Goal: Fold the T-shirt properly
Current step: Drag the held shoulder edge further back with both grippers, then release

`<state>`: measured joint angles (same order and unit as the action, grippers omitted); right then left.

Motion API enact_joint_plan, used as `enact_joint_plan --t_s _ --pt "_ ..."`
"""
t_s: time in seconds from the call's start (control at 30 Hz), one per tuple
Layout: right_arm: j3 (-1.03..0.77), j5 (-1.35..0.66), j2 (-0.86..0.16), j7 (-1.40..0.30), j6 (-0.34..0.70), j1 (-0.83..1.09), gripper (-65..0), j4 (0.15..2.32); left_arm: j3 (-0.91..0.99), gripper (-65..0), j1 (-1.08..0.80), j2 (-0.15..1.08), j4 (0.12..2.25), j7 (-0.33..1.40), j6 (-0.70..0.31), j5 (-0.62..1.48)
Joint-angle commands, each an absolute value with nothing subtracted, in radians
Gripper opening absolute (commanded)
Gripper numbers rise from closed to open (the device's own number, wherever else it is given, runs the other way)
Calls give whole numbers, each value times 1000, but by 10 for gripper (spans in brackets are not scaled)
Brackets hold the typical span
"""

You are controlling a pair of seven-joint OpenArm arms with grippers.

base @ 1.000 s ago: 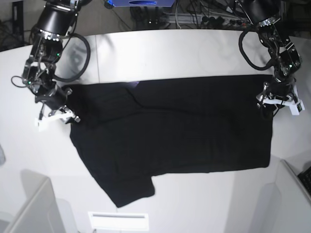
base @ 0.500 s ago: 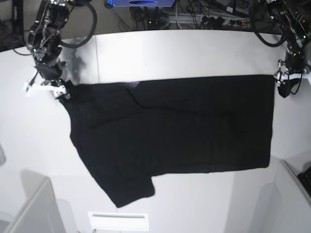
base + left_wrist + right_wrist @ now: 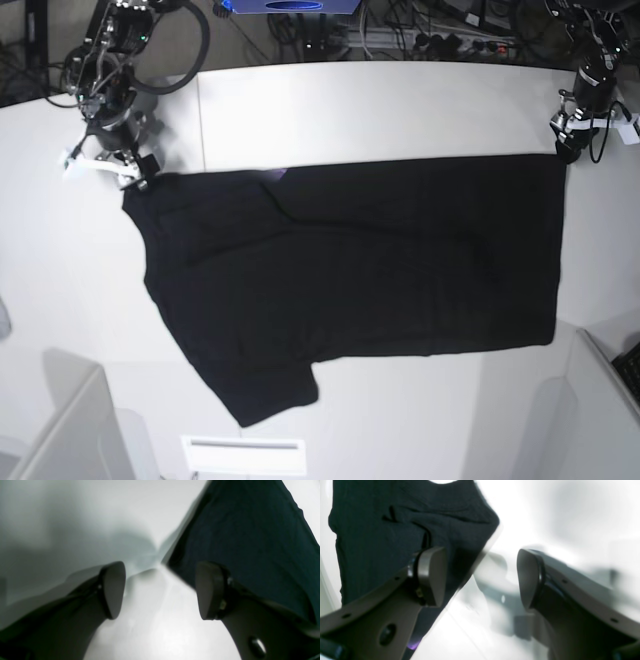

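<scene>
Wrist views show each gripper, left and right, spread and empty; base shows the whole T-shirt flat

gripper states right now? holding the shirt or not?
Left tool: open, holding nothing; T-shirt edge beside it.
Right tool: open, holding nothing; shirt corner by one finger.

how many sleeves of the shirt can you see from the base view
1. One sleeve sticks out of the T-shirt toward the table's near edge, lower left. The other may be folded under or hidden along the far edge; I cannot tell.
</scene>
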<state>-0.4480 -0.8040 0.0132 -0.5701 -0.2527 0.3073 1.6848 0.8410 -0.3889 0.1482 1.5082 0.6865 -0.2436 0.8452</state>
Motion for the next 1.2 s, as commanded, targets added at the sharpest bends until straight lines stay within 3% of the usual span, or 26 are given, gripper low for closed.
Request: enact_joint_plan --t_s 0.0,0.67,0.77,0.87,0.97,1.1,1.17 --pt "-450 -806 5 -567 -225 298 -240 1687 843 -229 -374 165 1512 671 -259 863" --pt "-447 -802 4 -570 -197 211 -246 1540 786 -235 -222 166 1333 673 -257 862" --pt "-447 -802 4 -568 -196 211 -254 1540 786 -291 -222 168 1326 673 -257 862" --pt "-447 -802 4 -567 -196 211 -335 1540 786 -446 -222 168 1319 673 -257 862" --pt "-450 -802 4 -567 -196 208 -455 1540 786 -638 -222 168 1319 673 -257 862" --pt "-455 -802 4 -567 -196 203 -627 1534 786 -650 -231 171 1322 673 -254 862" --pt "-456 -803 4 -567 -196 209 -650 1538 786 -650 -236 171 1325 674 -254 862"
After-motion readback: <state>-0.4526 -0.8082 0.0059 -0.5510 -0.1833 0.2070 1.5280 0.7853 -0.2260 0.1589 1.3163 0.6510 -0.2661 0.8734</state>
